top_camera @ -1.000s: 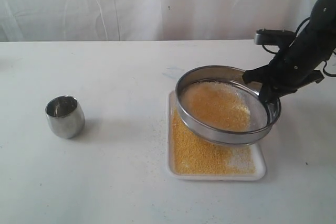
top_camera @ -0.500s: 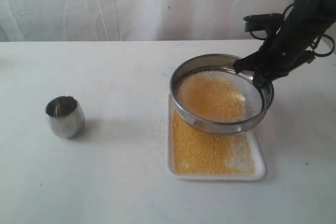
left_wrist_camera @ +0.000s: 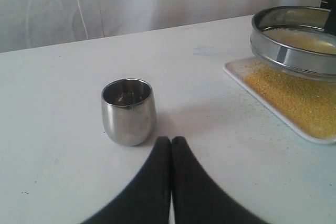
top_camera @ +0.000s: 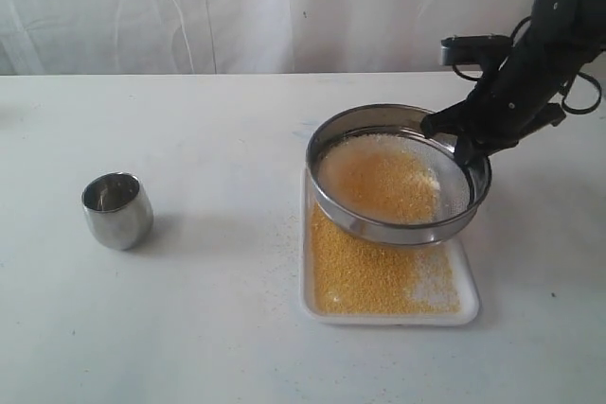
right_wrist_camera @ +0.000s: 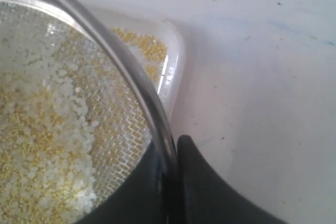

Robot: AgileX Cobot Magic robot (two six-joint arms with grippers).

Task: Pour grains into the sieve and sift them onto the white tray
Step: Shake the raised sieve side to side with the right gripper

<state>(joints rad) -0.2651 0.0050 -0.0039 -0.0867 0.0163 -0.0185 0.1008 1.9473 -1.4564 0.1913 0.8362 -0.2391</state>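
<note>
Two grippers are at work, though we see only one of them in the exterior view. At the right of that frame the right gripper point(top_camera: 466, 146) is clamped on the rim of the sieve point(top_camera: 379, 227). In the right wrist view its dark fingers point(right_wrist_camera: 210, 192) pinch the steel wall, one inside it and one outside. The sieve sits right of centre, over the upper part of the white tray point(top_camera: 471, 310). From the left wrist view we judge it to be held just above the tray rather than resting on it.

Inside the sieve lie the grains point(top_camera: 379, 182), a golden heap with paler, coarser bits gathered toward the upper and right edge of the mesh. Below it, a golden layer covers most of the tray, with a whitish patch in the lower right corner. A few stray specks dot the table point(top_camera: 218, 328) just left of the tray.

At the left of the frame a small steel cup point(top_camera: 117, 210) stands upright, well apart from the tray. In the left wrist view the left gripper point(left_wrist_camera: 171, 141) is near the cup without touching it, its fingers pressed together and holding nothing.
</note>
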